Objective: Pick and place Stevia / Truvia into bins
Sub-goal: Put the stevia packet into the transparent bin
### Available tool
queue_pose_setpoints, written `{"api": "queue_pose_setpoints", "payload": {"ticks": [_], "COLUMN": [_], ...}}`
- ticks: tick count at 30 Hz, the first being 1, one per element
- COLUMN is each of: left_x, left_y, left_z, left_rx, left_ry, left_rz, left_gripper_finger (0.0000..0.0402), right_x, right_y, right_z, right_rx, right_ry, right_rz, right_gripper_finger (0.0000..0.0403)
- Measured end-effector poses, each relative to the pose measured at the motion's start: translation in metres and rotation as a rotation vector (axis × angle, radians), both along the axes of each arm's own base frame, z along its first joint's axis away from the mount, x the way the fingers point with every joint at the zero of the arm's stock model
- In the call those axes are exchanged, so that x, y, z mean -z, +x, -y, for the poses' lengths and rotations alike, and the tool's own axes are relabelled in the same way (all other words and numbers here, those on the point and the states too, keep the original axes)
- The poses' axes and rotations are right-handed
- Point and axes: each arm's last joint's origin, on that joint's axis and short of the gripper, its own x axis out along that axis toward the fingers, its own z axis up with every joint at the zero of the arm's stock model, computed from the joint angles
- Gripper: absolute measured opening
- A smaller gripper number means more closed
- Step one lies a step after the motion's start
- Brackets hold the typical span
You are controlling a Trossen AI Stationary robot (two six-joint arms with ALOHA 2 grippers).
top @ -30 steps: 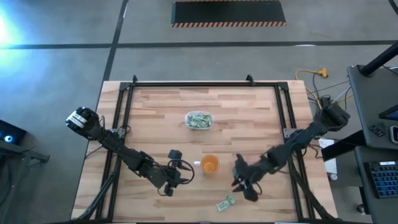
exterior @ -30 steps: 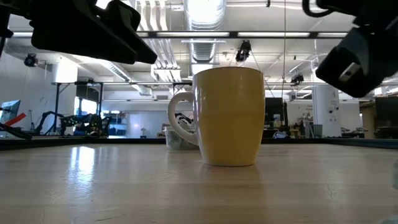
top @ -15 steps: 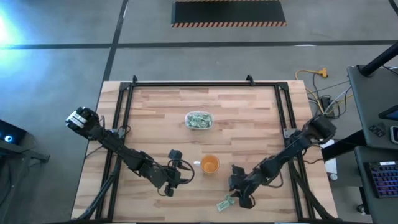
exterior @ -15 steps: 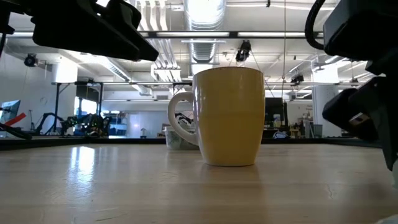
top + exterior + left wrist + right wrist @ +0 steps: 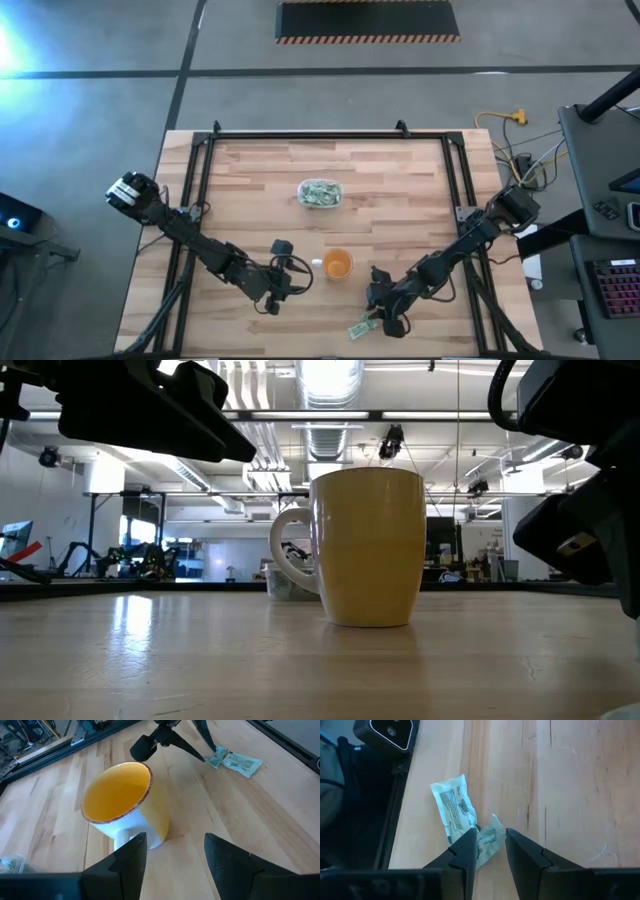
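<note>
- Wooden butcher-block table [image 5: 400,190] with a black frame carries everything; both arms reach in from its sides.
- Dark left gripper [image 5: 283,288] hangs just beside the orange cup, on its handle side, with its fingers [image 5: 129,860] about half open and nothing between them.
- Dark right gripper [image 5: 376,318] is down at the table's near edge, its fingers [image 5: 465,851] narrowly parted astride the crumpled end of a sachet; I cannot tell whether they are pinching it.
- Orange cup [image 5: 338,265], yellow outside with a white handle, stands upright near the table's middle front.
- Clear tub [image 5: 320,193] sits farther back, well apart from the cup, with a heap of green-and-white sachets [image 5: 319,194] inside.
- Two loose Stevia sachets [image 5: 455,808] lie overlapping at the near edge, right at the right gripper's tips.
</note>
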Motion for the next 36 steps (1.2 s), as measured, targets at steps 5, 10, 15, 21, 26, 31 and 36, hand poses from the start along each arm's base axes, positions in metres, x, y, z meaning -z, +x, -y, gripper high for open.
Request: {"api": "queue_pose_setpoints", "payload": {"ticks": [5,10,15,21,26,31,36], "left_x": [0.0,0.0,0.0,0.0,0.0,0.0,0.0], "left_y": [0.0,0.0,0.0,0.0,0.0,0.0,0.0], "left_z": [0.0,0.0,0.0,0.0,0.0,0.0,0.0], "left_rx": [0.0,0.0,0.0,0.0,0.0,0.0,0.0], "left_ry": [0.0,0.001,0.001,0.001,0.001,0.001,0.001], "left_rz": [0.0,0.0,0.0,-0.001,-0.001,-0.001,-0.001], "left_gripper_finger": [0.0183,0.0183,0.0183,0.0183,0.0183,0.0183,0.0183], "right_x": [0.0,0.004,0.005,0.002,-0.011,-0.034,-0.06], "right_y": [0.0,-0.001,-0.001,-0.003,-0.01,-0.022,-0.03], "right_z": [0.0,0.0,0.0,0.002,0.008,0.021,0.038], "right_rx": [0.0,-0.006,-0.011,-0.011,0.002,0.073,0.185], "right_ry": [-0.002,-0.016,-0.02,-0.032,-0.069,-0.169,-0.363], "right_rz": [-0.003,-0.015,-0.017,-0.032,-0.059,-0.044,0.09], "right_gripper_finger": [0.0074,0.0035,0.001,0.0009,0.0009,0.0009,0.0009]}}
